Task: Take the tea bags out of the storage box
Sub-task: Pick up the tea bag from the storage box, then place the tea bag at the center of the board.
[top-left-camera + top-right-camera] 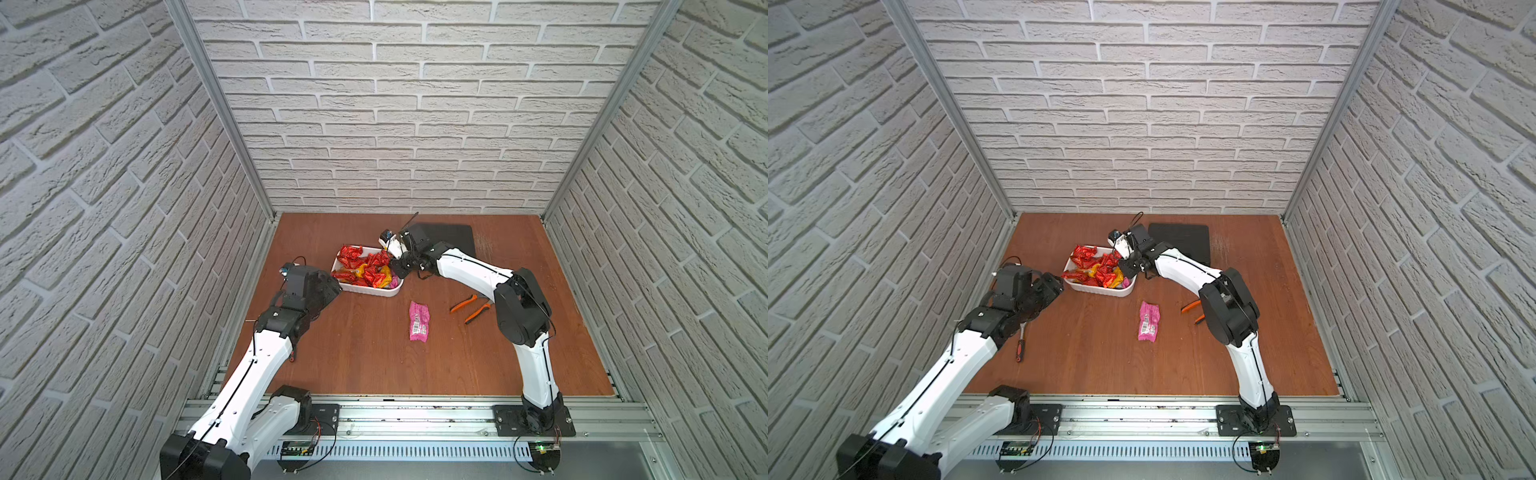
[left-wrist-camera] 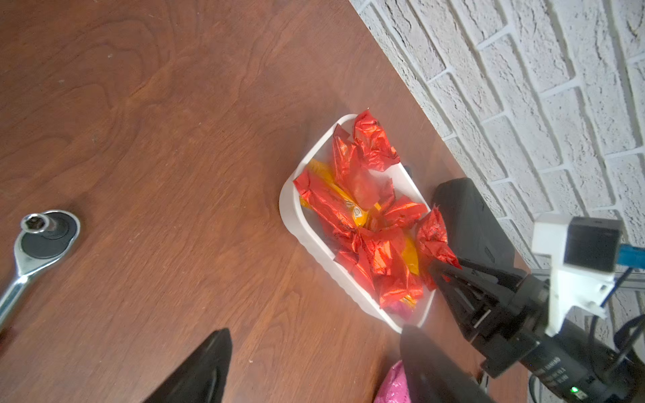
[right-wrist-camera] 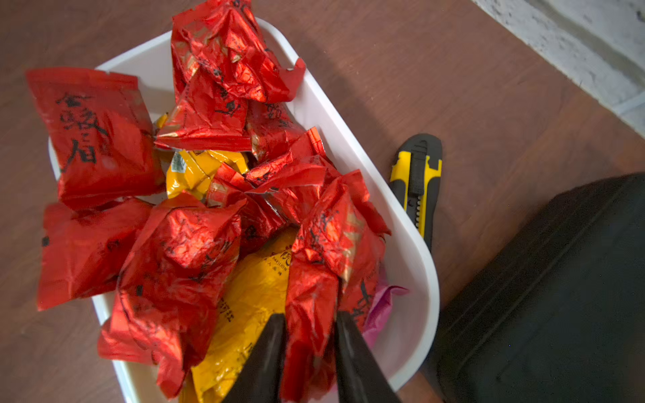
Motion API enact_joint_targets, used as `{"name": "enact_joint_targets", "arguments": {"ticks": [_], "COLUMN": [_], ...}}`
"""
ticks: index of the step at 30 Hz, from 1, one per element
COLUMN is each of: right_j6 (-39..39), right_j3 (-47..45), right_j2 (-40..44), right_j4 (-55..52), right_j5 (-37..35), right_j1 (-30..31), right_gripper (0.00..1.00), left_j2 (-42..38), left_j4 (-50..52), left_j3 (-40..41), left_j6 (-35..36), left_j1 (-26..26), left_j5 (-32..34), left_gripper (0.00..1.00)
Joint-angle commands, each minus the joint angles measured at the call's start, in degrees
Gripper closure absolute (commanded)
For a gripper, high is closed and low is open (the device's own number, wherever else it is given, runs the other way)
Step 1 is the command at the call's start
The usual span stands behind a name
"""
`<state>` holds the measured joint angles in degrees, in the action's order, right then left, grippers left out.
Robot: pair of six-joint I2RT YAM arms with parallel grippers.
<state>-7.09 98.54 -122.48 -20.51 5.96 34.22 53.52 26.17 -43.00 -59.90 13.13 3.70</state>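
The right end effector (image 3: pixel 310 315) is clamped on a red bag (image 3: pixel 314 244) at one end of the box (image 3: pixel 401 216), among the other tea bags (image 3: pixel 195 244) heaped inside. The red foils carry black brushed Chinese characters; the small print on a yellow one is unreadable. The left end effector (image 2: pixel 312 335) stands with jaws apart just beside the box. A pink bag (image 1: pixel 419 321) with an illegible white label lies on the bench (image 1: pixel 365 357), apart from the box.

The right gripper (image 2: pixel 445 271) pinches a red tea bag (image 2: pixel 432 240) at the storage box (image 2: pixel 291 216) rim; a ratchet (image 2: pixel 38 237) lies well apart.
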Motion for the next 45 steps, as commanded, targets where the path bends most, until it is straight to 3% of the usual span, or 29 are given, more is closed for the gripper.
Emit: {"name": "enact_joint_targets", "arguments": {"ticks": [1,6,11,25,30,36,40,45], "right_j6": [-0.3,1.2,4.9,17.9,21.1,21.6,19.0,17.3], "right_j3": [1.9,-0.4,-7.8,-44.9,-52.7,-54.5,-53.9,-54.0], "right_j2": [1.8,7.1,17.0,47.8,49.9,45.0,40.7,41.7], "right_j4": [0.2,-0.3,-0.1,-10.4,-6.5,0.8,1.9,1.7], "right_j5": [0.2,1.5,1.6,-9.8,-12.7,-15.7,-17.0,-14.3], "right_j1": [0.4,0.4,0.4,1.4,3.1,4.4,6.3,8.5], "right_gripper": [0.83,0.92,0.94,0.94,0.93,0.92,0.85,0.58], "left_j2": [-0.8,-0.4,0.0,3.4,5.0,5.8,6.0,6.9], "left_j4": [-0.7,-1.0,-1.0,-2.6,-2.4,-1.0,0.0,1.9], "left_j3": [-1.1,-1.5,-1.8,-1.6,-2.4,-3.2,-3.6,-4.9], "left_j6": [-0.4,-1.0,-1.1,-3.0,-3.6,-4.4,-4.7,-4.2], "left_j1": [-0.5,-0.5,-0.6,-0.2,0.9,2.7,4.0,5.4], "left_j5": [-0.1,-0.6,-1.4,-4.6,-4.2,-3.0,-2.2,-0.5], "left_gripper": [0.19,0.19,0.2,0.21,0.21,0.22,0.23,0.24]}}
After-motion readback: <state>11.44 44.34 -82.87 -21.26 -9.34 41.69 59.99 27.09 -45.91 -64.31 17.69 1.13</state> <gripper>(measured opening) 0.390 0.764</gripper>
